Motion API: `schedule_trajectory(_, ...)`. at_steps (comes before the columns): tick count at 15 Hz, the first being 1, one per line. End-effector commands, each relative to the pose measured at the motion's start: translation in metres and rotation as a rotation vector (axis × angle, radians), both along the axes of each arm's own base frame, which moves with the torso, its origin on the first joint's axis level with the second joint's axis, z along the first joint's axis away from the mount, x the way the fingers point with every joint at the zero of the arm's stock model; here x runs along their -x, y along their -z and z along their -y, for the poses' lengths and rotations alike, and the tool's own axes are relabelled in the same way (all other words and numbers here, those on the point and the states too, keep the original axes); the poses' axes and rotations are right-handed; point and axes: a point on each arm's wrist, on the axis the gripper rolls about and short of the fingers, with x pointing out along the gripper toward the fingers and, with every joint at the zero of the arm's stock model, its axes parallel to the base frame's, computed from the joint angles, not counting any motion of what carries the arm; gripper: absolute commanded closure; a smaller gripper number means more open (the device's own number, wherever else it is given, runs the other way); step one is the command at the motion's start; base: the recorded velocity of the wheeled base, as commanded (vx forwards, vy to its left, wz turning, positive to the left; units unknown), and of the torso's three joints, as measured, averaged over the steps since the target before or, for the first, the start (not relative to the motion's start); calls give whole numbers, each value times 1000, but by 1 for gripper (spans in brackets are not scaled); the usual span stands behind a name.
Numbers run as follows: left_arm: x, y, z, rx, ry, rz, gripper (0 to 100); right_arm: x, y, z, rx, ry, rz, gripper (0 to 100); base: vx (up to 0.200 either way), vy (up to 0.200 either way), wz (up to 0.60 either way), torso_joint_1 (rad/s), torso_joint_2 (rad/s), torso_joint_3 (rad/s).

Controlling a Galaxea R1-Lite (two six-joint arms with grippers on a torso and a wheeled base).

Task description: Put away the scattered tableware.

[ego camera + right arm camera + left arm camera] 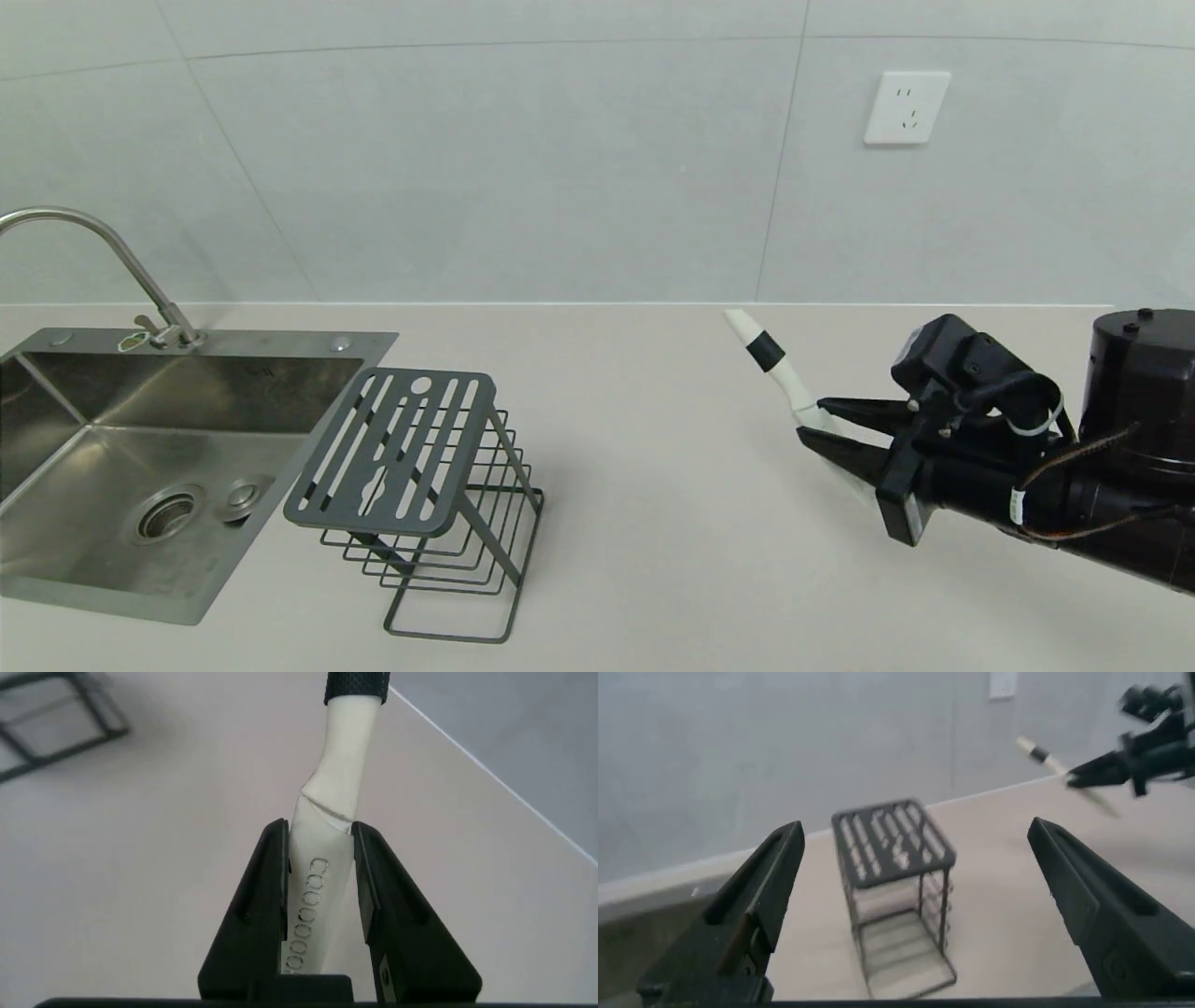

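The right gripper is sitting over the right part of the pale surface, its jaws clamped on a white utensil – the two black fingers are pressing against the flat sides of its wider end, where a row of small holes is showing in the right wrist view. The utensil is slanting up and away from the jaws toward the grey wall, with a black band wrapped around its narrower part near the free tip, and it is hanging raised off the surface. The left gripper is hovering with its jaws wide apart and holding nothing, facing a dark grey wire rack with a slotted flat top. That rack is standing upright on the surface just beside the steel sink – well apart from the utensil, with bare surface lying between them. A curved faucet is arching over the sink's far rim, and a white socket is sitting on the wall above the right gripper.
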Motion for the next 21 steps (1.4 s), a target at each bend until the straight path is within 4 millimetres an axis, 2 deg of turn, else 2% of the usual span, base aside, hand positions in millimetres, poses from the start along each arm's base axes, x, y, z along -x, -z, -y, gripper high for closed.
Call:
schedule_trajectory(1,-63,-32,16,-20,213,-54,0,8,8,0,17,-31,-8,100,0,0,0,0,0,0)
schedule_trajectory(3,-84,-32,27,-32,282,-34,0,12,17,2,38,-77,30,100,0,0,0,0,0,0)
schedule_trajectory(5,-90,-35,31,-45,338,-21,0,13,19,-4,30,-126,34,100,0,0,0,0,0,0)
schedule_trajectory(7,-91,-31,33,-74,410,-39,0,4,13,-12,10,-133,63,100,0,0,0,0,0,0)
schedule_trajectory(9,-94,-30,35,-90,446,-49,0,3,9,-19,0,-152,79,100,0,0,0,0,0,0)
schedule_trajectory(12,-110,-25,42,-124,529,-96,0,2,8,-22,-4,-160,84,100,0,0,0,0,0,0)
schedule_trajectory(15,-137,-18,53,-174,623,-74,0,2,3,-23,-17,-161,105,100,0,0,0,0,0,0)
schedule_trajectory(18,-164,-4,71,-256,739,-19,0,4,-2,-26,-31,-174,124,100,0,0,0,0,0,0)
schedule_trajectory(21,-177,0,97,-267,832,54,0,13,-10,-30,-51,-201,153,100,0,0,0,0,0,0)
